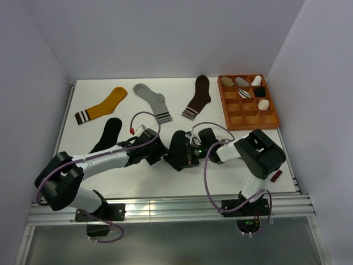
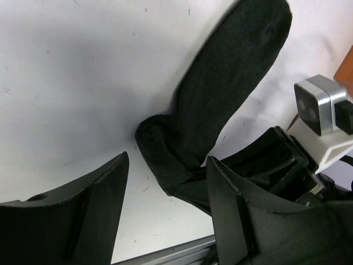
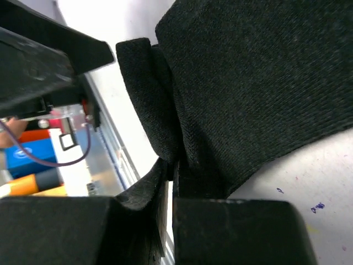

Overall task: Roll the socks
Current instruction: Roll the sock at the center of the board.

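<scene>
A plain black sock [image 2: 231,83] lies on the white table with its near end folded over [image 2: 160,149]. In the top view the same sock [image 1: 177,141] sits between the two arms. My left gripper [image 2: 168,161] is open, its fingers [image 2: 105,204] standing on either side of the folded end without touching it. My right gripper [image 3: 172,165] is shut on the edge of the sock [image 3: 253,83], pinching the fabric at the fold. From above, the left gripper [image 1: 159,152] and the right gripper [image 1: 186,156] are close together. A second black sock [image 1: 110,132] lies at the left, partly under the left arm.
At the back lie a mustard-yellow sock [image 1: 105,105], a light grey sock [image 1: 151,99] and a dark brown sock [image 1: 198,96]. A wooden compartment tray [image 1: 253,126] with several rolled socks stands at the back right. The table's metal front rail [image 2: 165,251] is just below the left gripper.
</scene>
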Tool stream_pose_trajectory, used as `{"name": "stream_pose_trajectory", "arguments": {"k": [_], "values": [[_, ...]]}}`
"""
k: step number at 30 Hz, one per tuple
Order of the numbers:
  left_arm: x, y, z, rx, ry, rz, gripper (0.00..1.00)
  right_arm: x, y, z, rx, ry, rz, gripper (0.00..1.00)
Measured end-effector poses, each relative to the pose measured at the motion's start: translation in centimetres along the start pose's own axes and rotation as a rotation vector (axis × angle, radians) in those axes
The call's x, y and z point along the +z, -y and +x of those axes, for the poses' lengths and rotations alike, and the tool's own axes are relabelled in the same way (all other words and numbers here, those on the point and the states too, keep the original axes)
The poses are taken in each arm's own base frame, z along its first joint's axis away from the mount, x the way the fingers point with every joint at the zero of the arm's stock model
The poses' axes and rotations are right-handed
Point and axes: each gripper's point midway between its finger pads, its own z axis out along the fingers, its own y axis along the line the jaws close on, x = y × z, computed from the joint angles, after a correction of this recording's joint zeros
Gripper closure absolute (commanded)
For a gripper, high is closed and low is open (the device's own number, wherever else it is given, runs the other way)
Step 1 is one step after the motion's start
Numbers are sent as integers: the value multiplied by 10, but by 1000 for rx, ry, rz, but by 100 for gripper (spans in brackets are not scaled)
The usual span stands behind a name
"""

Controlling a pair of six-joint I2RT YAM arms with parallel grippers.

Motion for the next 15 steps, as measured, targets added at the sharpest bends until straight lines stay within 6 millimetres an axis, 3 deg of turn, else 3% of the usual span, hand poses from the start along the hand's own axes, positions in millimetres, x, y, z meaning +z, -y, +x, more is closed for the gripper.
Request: {"name": "stream_pose_trajectory", "arguments": {"k": [15], "values": [[9,-13,13,-6,-24,-7,46,-5,9,-1,198,9,-59,100]]}}
